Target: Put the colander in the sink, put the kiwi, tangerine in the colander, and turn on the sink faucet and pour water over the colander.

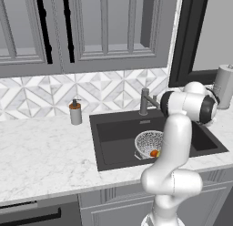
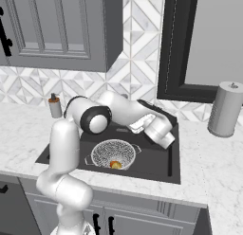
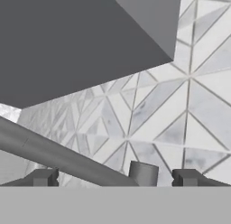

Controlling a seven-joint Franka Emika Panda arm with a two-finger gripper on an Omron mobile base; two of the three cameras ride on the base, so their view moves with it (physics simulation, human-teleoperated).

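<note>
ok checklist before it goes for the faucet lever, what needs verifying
1. Colander sits in the sink: ok, it stands upright on the basin floor.
2. Tangerine in the colander: ok, an orange ball lies inside it.
3. Kiwi in the colander: cannot tell, a small yellowish bit shows beside the orange but is too small to name.
4. Gripper at the sink faucet: ok, in the hand view the fingertips straddle the grey post with the spout running off to the left.
5. Jaws free to work the lever: ok, open and holding nothing.
6. Water running: not ok, no stream shows in the basin.
</note>
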